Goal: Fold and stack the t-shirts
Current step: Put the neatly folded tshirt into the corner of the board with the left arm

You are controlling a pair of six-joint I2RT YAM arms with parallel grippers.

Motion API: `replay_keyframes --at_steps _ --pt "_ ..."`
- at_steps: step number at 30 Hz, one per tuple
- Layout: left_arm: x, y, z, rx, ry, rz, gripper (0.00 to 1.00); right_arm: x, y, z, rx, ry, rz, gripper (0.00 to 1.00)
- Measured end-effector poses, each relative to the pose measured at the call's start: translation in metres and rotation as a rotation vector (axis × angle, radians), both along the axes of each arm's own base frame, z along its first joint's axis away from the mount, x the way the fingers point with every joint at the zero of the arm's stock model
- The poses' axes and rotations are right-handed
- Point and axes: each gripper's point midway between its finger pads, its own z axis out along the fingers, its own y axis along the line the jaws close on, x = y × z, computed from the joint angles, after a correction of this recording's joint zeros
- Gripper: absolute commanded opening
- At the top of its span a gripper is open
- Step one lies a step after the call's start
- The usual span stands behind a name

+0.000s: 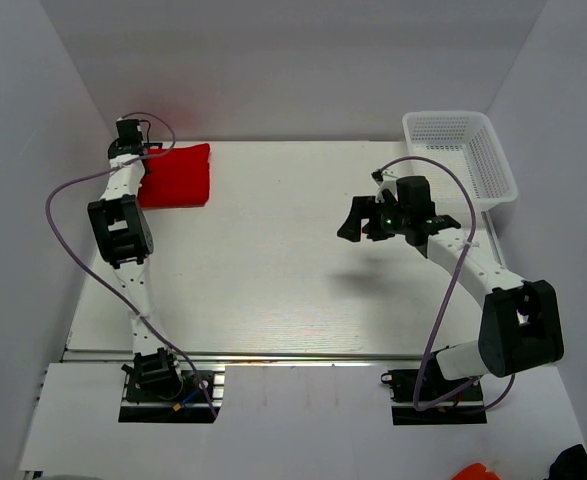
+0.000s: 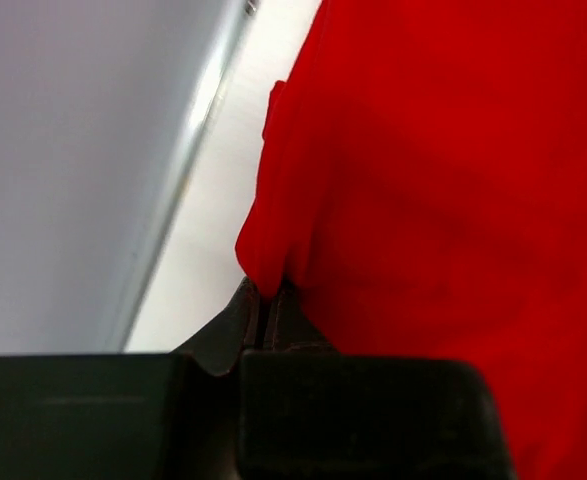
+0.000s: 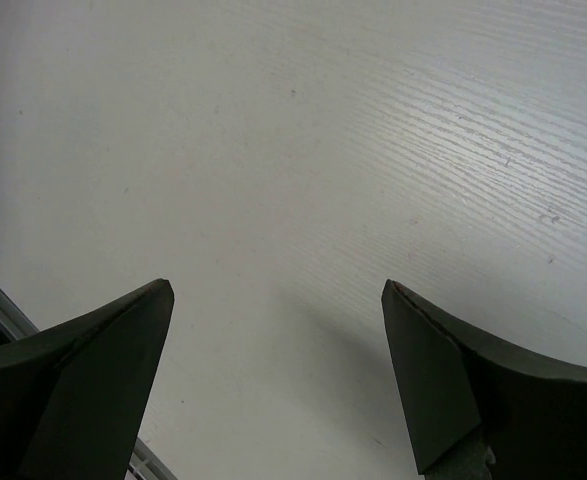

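Red t-shirt point(image 1: 178, 178) lies bunched into a thick, roughly square bundle at the far left corner of the table point(image 1: 273, 260), close to both the back wall and the left wall point(image 1: 33, 150). In the left wrist view the cloth point(image 2: 453, 180) fills the right side of the picture, with a strip of bare table and the pale wall to its left.

White walls close the table in on three sides, so the bundle has little room behind it or to its left. The left arm point(image 1: 123, 230) reaches up along the left edge of the table, and its forearm lies over the left edge of the cloth as seen from above. The right arm point(image 1: 473, 270) bends in from the right, its wrist over the middle-right of the table, well apart from the t-shirt.

A white mesh basket point(image 1: 493, 165) stands at the far right corner, near the right arm and across the table from the cloth. A metal rail point(image 1: 273, 355) runs along the near edge of the table. Purple cables point(image 1: 63, 200) loop out from each arm.

The left gripper point(image 2: 268, 305) is closed, its fingers pinching a fold at the left edge of the red cloth. The right gripper point(image 3: 273, 290) is spread wide over bare table, holding nothing and touching nothing.
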Motion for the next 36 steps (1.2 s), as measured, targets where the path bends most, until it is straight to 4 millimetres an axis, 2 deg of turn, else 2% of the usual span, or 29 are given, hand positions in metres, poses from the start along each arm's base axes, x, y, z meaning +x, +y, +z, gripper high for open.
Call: replay_keyframes --at_steps 4,6,8,9,10,11,12,13,17,20,23,26,30,31,33,36 --pt "0.010 0.015 0.014 0.014 -0.053 0.013 0.00 0.002 -0.002 0.000 -0.005 -0.001 -0.014 0.90" --pt "0.015 0.017 0.021 0.019 -0.077 0.011 0.09 0.002 -0.003 0.000 -0.006 -0.003 -0.016 0.90" --pt "0.018 0.017 0.024 0.022 -0.093 0.006 0.12 0.002 -0.003 0.001 -0.005 -0.005 -0.017 0.90" --pt "0.019 0.017 0.024 0.022 -0.097 0.004 0.19 0.003 -0.004 0.001 -0.006 -0.007 -0.020 0.90" --pt "0.019 0.017 0.024 0.020 -0.097 0.002 0.27 0.003 -0.004 0.001 -0.006 -0.007 -0.021 0.90" --pt "0.019 0.017 0.024 0.019 -0.099 0.003 0.44 0.003 -0.004 0.002 -0.006 -0.009 -0.022 0.90" --pt "0.019 0.016 0.024 0.018 -0.100 0.003 0.91 0.003 -0.005 0.003 -0.005 -0.011 -0.023 0.90" --pt "0.019 0.016 0.024 0.018 -0.100 0.001 1.00 0.003 -0.005 0.003 -0.005 -0.012 -0.023 0.90" --pt "0.016 0.008 0.022 -0.029 -0.104 -0.010 1.00 0.001 -0.006 0.013 0.004 -0.041 -0.024 0.90" --pt "0.009 -0.011 0.026 -0.097 -0.105 -0.059 1.00 -0.001 -0.006 0.025 0.020 -0.082 -0.022 0.90" --pt "-0.002 -0.040 0.045 -0.184 -0.132 -0.105 1.00 -0.003 -0.004 0.035 0.044 -0.121 -0.013 0.90" --pt "-0.012 -0.072 0.083 -0.248 -0.202 -0.133 1.00 -0.008 -0.002 0.034 0.073 -0.126 -0.004 0.90" --pt "-0.048 -0.127 0.131 -0.310 -0.294 -0.186 1.00 -0.025 -0.003 0.024 0.095 -0.112 -0.003 0.90" --pt "-0.061 -0.146 0.137 -0.328 -0.310 -0.206 1.00 -0.029 -0.004 0.023 0.098 -0.108 -0.002 0.90" --pt "-0.093 -0.197 0.144 -0.375 -0.349 -0.290 1.00 -0.036 -0.005 0.022 0.104 -0.105 -0.001 0.90" --pt "-0.143 -0.284 0.133 -0.454 -0.340 -0.463 1.00 -0.044 -0.007 0.026 0.106 -0.111 0.002 0.90"
